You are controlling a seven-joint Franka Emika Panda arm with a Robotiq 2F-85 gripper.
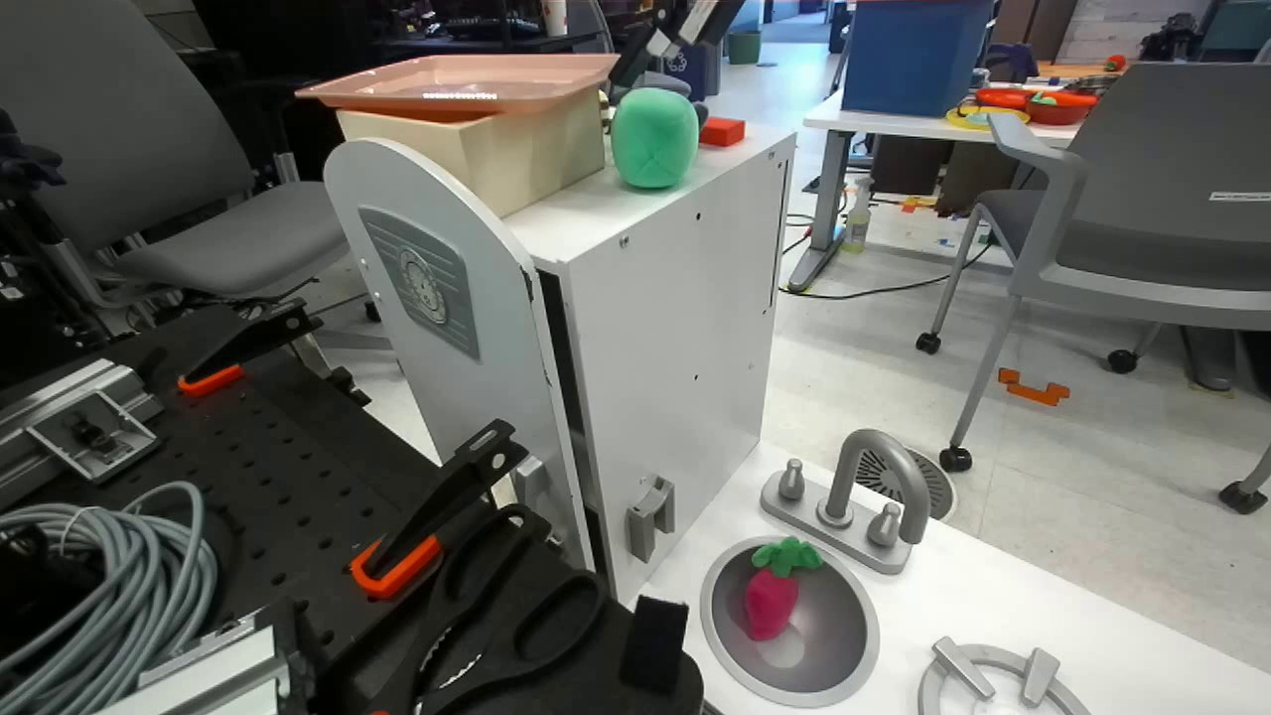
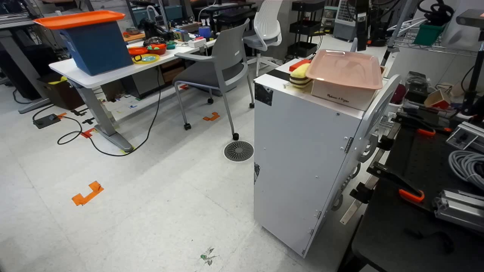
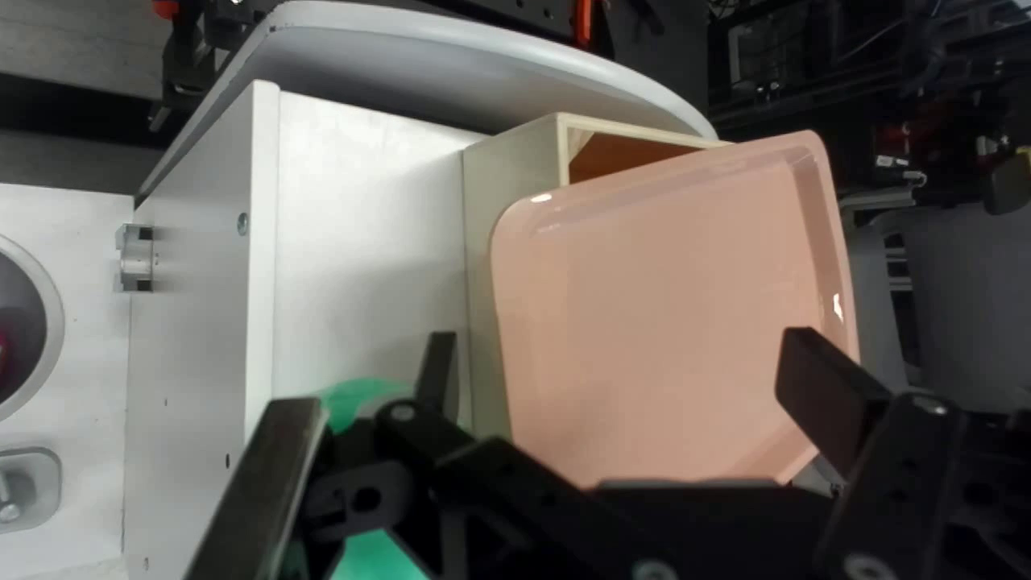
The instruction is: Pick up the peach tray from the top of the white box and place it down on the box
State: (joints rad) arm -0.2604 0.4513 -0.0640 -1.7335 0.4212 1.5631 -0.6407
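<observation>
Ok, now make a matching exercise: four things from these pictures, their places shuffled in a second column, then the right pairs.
Things
1. shallow peach plastic tray
2. leafy pink plush fruit
3. rounded green plush toy
4. tapered blue plastic bin

Places
A. in the round grey sink
B. on the white table
C. atop the cream wooden box
D. directly on the tall white cabinet

Pairs: 1C, 2A, 3D, 4B

Holds the gripper (image 3: pixel 616 358) with fingers well apart over one edge of the peach tray (image 3: pixel 668 298), set askew on a cream box (image 3: pixel 506 173) and leaving part of its opening uncovered. Takes in the white box (image 3: pixel 366 193) beneath both and, to the tray's left, a partly hidden green object (image 3: pixel 374 557) and, farther out, a sink (image 3: pixel 53 322).
</observation>
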